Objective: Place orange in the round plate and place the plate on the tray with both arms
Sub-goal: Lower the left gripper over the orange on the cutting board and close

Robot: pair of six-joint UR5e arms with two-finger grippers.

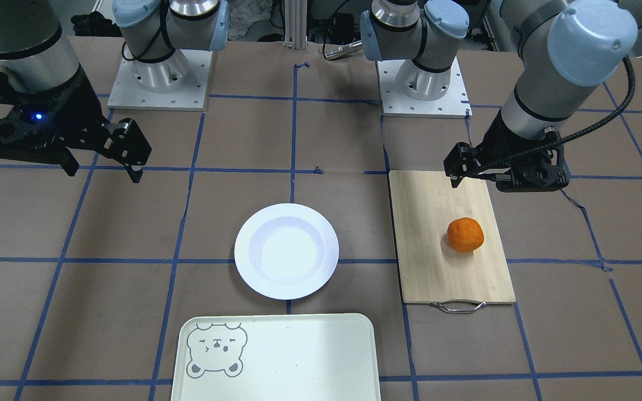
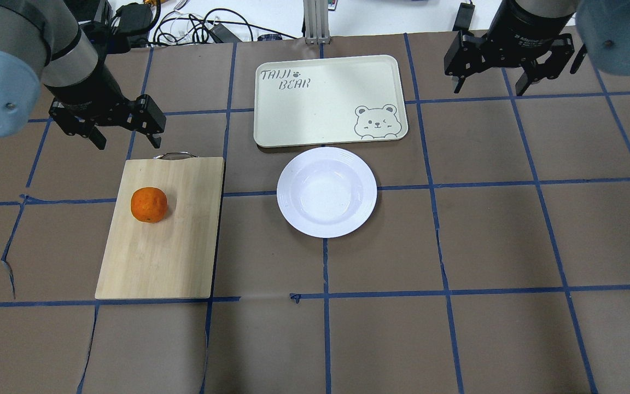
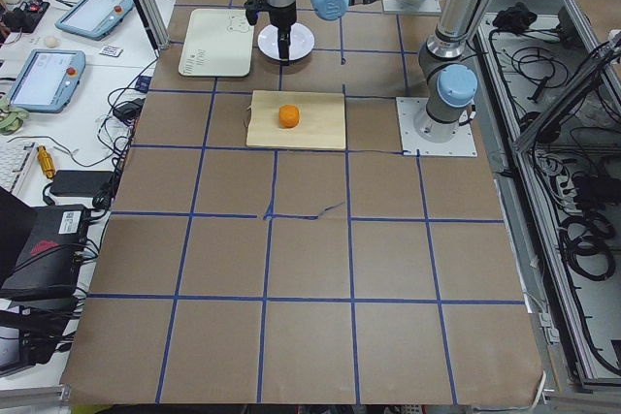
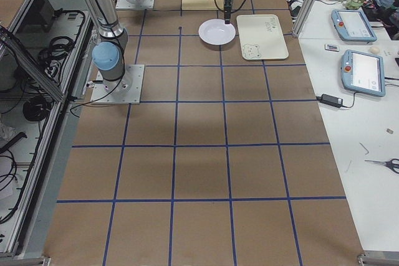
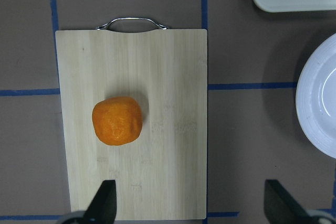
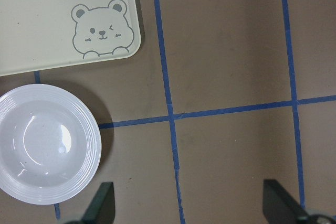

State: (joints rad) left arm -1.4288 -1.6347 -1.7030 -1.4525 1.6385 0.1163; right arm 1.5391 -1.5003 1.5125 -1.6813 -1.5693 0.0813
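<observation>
The orange [image 2: 149, 204] [image 1: 465, 234] [image 5: 117, 120] lies on a bamboo cutting board. An empty round plate [image 2: 326, 191] [image 1: 286, 250] [image 6: 47, 142] sits mid-table, just beside the tray [image 2: 320, 98] [image 1: 298, 356] [image 6: 42, 19] with the bear drawing. My left gripper [image 2: 128, 143] [image 1: 482, 181] [image 5: 191, 203] hangs open high over the board's middle, holding nothing, with the orange below and left of its centre line. Well off to the plate's side, my right gripper [image 2: 490, 87] [image 1: 103, 171] [image 6: 190, 205] hovers open and empty over bare table.
The cutting board [image 2: 167, 251] [image 5: 168, 129] has a metal handle [image 2: 174, 156] pointing toward the tray's side. Both arm bases [image 1: 156, 83] [image 1: 424, 89] are bolted at the robot's edge. Cables [image 2: 194, 30] lie beyond the table's far edge. Brown paper with blue tape lines covers the table.
</observation>
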